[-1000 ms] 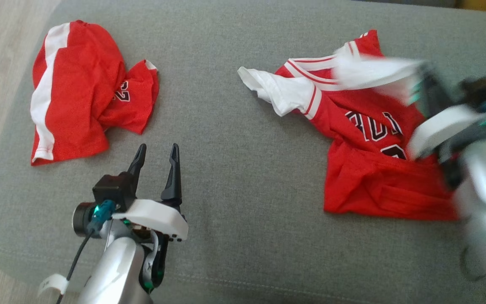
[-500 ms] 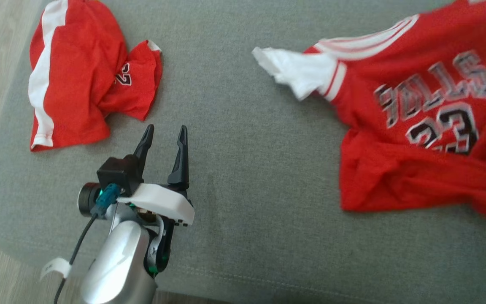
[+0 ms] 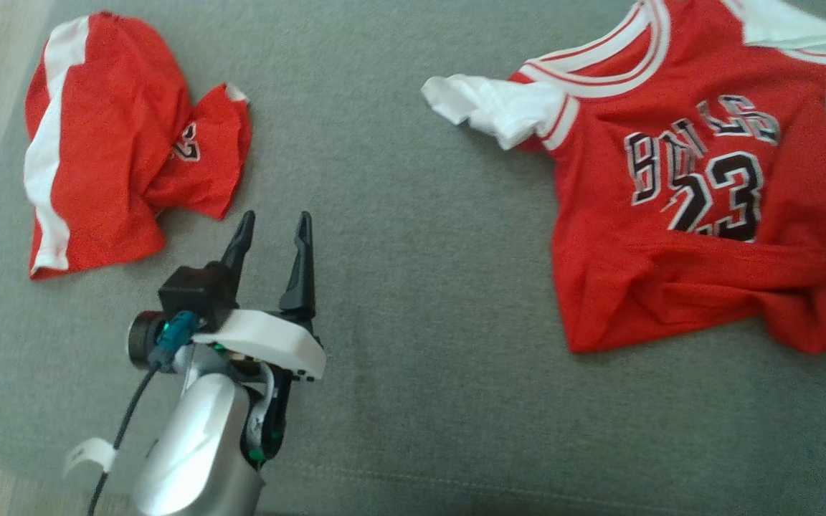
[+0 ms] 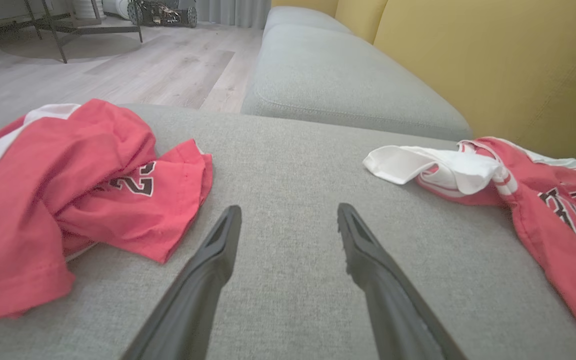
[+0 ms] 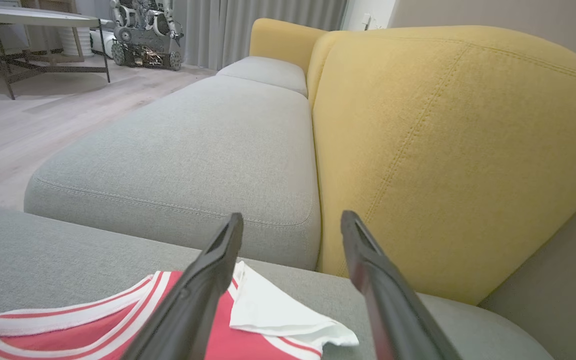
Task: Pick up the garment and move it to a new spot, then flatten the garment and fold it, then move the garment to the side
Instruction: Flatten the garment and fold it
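Head view: you have the jersey [image 3: 700, 208] at upper right, the shorts [image 3: 112, 143] at upper left, and open cushion [image 3: 413, 287] between. Left end effector [image 3: 274, 218] and right end effector [image 5: 292, 217] both stand apart, holding nothing. A yellow backrest [image 5: 443, 150] borders the cushion's far edge.

— Underneath?
— Grey seat cushion [image 3: 399, 430], plain weave, a seam near the front edge. On its left part, crumpled red shorts [image 3: 97, 143] with a white side stripe and a black number.
— Further back?
— Second grey cushion [image 5: 193, 140] just beyond, set against a yellow backrest [image 5: 443, 150]. Pale wood floor [image 4: 93, 75] beside both. Far off, a table [image 5: 33, 20] on thin dark legs, a grey curtain [image 5: 258, 25], and some wheeled machine [image 5: 143, 35] in front of it.
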Available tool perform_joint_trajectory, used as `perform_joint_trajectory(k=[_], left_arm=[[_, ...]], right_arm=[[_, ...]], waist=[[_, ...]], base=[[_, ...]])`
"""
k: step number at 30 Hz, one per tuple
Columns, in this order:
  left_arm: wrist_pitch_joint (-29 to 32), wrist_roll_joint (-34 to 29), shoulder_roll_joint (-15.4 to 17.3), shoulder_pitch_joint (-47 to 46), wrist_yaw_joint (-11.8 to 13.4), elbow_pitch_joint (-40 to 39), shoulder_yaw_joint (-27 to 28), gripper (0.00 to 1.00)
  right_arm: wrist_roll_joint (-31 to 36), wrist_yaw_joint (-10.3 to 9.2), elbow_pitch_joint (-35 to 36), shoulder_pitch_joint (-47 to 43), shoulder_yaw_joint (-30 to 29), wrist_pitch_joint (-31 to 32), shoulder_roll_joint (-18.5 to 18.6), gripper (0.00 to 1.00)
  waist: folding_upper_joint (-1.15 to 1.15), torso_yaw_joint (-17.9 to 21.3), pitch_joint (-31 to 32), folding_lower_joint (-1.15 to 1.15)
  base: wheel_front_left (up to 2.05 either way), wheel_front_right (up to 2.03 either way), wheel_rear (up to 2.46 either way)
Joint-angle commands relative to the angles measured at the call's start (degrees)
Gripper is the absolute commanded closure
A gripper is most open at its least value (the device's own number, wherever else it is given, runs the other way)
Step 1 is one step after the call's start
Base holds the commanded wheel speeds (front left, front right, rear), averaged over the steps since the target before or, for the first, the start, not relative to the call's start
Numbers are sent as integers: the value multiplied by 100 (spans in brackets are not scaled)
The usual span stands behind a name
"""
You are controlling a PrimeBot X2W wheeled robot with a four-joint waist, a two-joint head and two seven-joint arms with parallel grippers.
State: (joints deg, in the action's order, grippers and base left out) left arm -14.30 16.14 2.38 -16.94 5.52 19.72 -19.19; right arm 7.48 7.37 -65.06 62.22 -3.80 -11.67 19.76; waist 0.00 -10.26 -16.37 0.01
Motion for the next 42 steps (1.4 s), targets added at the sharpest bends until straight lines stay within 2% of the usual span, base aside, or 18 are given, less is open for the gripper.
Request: perform_joint_trajectory(k=[1,6,11,15,19,27,33,42], left_arm=[[-70,-10,51,-169,13,-166,276,0],[-70,25,50,-7,22,-212,443,0],[-70,67,50,187,44,-294,566,0],[-70,103,50,347,85,-356,616,0],[-70,99,50,481,101,-397,626,0],[-70,55,50,752,76,-450,627,0],[-70,21,50,863,63,-445,663,0],[-70,17,50,697,33,-396,535,0]], right_arm=[[-72,12,129,-100,124,-117,-96,0],[-419,12,265,-522,340,-287,-377,0],[-914,12,828,-1141,611,-326,-604,0],[-1299,12,1759,-1899,752,-330,-714,0],[-1540,12,2830,-2887,599,-331,-824,0],[-1212,12,4639,-4999,322,-332,-1439,0],[-1153,12,5031,-5585,403,-243,-1630,0],[-1214,12,5107,-5370,1276,395,-1676,0]], waist=[[0,177,197,-1],[0,481,587,-1],[0,744,926,-1],[0,894,1114,-1],[0,956,1222,-1],[0,1014,1325,-1],[0,1063,1320,-1],[0,860,1136,-1]], base=[[0,0,0],[0,0,0],[0,0,0],[0,0,0],[0,0,0],[0,0,0],[0,0,0],[0,0,0]])
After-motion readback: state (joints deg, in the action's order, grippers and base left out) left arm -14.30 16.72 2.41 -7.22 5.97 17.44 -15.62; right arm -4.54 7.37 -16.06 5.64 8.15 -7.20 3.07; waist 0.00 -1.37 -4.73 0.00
